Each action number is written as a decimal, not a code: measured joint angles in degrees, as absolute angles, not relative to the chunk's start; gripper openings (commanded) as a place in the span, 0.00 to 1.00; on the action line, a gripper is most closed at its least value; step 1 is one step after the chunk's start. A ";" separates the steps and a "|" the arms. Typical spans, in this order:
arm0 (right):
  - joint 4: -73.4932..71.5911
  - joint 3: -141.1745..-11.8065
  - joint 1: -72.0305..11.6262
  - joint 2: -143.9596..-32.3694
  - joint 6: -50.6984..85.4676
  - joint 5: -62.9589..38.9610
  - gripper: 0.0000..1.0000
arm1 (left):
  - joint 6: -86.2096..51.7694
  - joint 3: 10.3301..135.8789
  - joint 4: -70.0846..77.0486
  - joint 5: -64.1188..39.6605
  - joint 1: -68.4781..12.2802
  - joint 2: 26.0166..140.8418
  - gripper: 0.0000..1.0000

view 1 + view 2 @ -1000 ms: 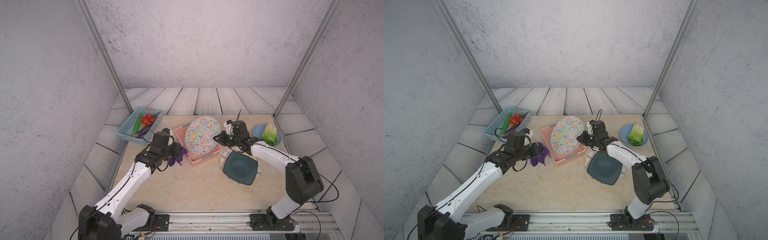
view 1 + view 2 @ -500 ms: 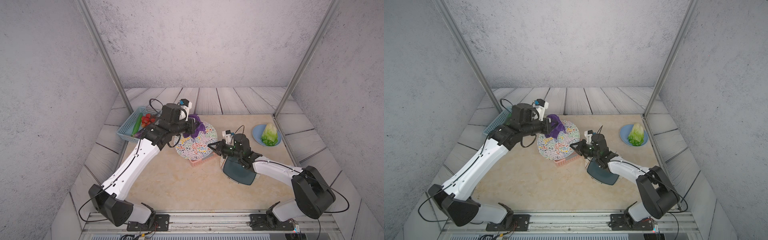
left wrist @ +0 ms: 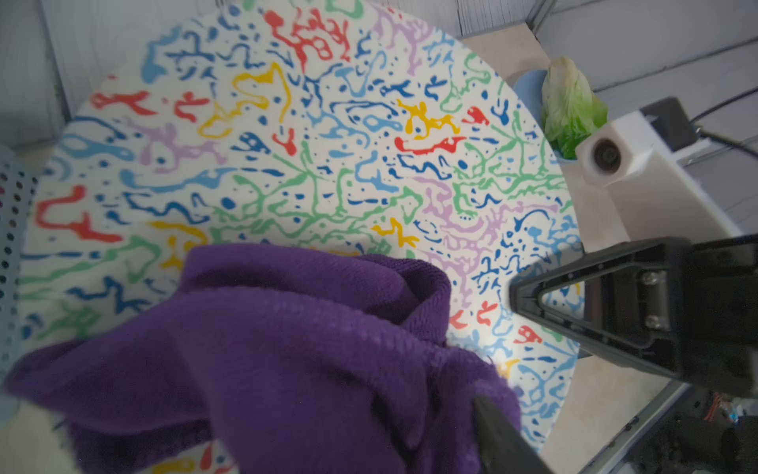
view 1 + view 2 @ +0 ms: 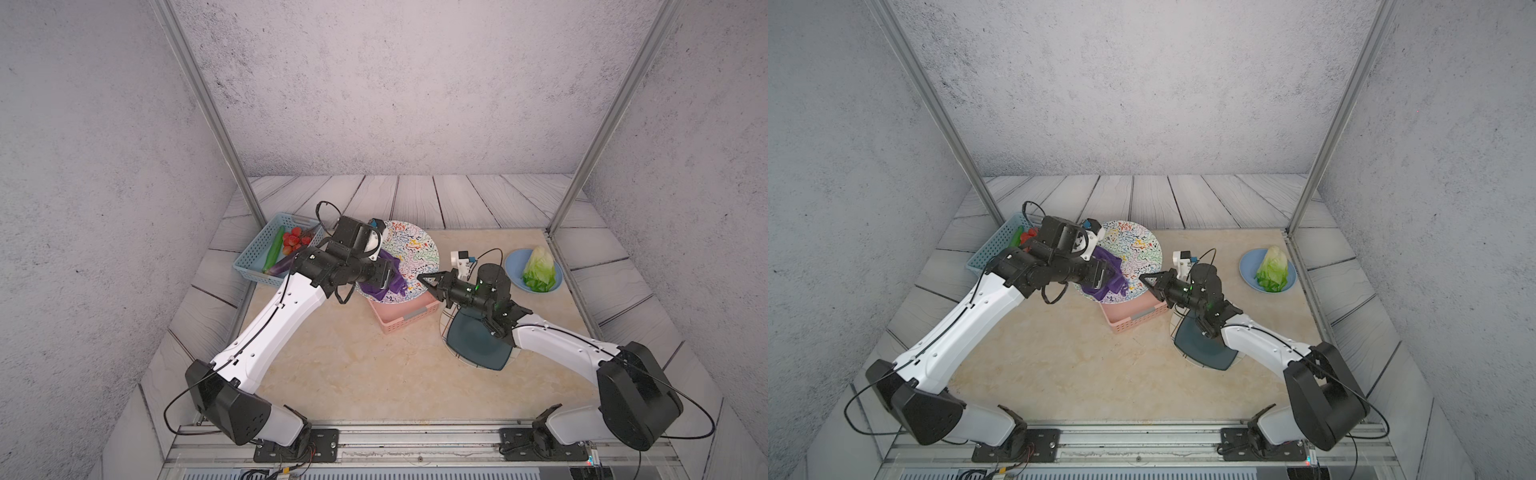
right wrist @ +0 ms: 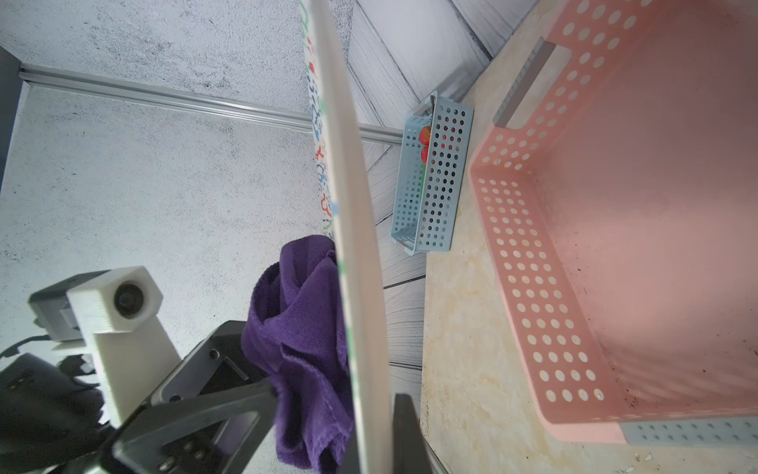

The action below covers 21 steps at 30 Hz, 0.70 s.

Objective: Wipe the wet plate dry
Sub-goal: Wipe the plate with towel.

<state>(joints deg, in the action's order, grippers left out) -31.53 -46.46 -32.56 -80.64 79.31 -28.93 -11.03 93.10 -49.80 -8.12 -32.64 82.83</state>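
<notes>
The plate, white with colourful squiggles, is held tilted above the pink basket. My right gripper is shut on its near right rim; the wrist view shows the rim edge-on between the jaws. A purple cloth lies bunched against the plate's patterned face. My left gripper is at the cloth with its jaws apart. One fingertip shows off to the side; the cloth hides the rest.
The pink basket sits under the plate. A dark square plate lies under the right forearm. A blue dish with lettuce is at the far right, and a blue basket of vegetables at the far left. Metal posts flank the table.
The left arm carried the cloth from beside the pink basket up onto the plate's face and its jaws have spread. The plate tipped from upright to lying flatter, and the right gripper rose higher.
</notes>
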 measured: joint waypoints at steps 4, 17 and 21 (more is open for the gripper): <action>-30.65 -46.26 -32.56 -79.94 78.85 -29.17 0.00 | -8.86 97.34 -55.42 -5.43 -32.64 80.77 0.81; -26.48 -46.39 -32.95 -75.68 75.79 -30.17 0.00 | -5.85 96.66 -62.43 -5.80 -32.64 85.52 0.63; -24.91 -46.44 -33.34 -75.40 74.98 -29.82 0.00 | -7.68 92.42 -57.98 -10.33 -32.80 85.30 0.29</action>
<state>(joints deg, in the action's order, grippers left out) -24.91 -46.44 -33.34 -75.40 74.98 -29.82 -7.68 92.42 -57.98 -10.33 -32.80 85.30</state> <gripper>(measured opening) 0.062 0.479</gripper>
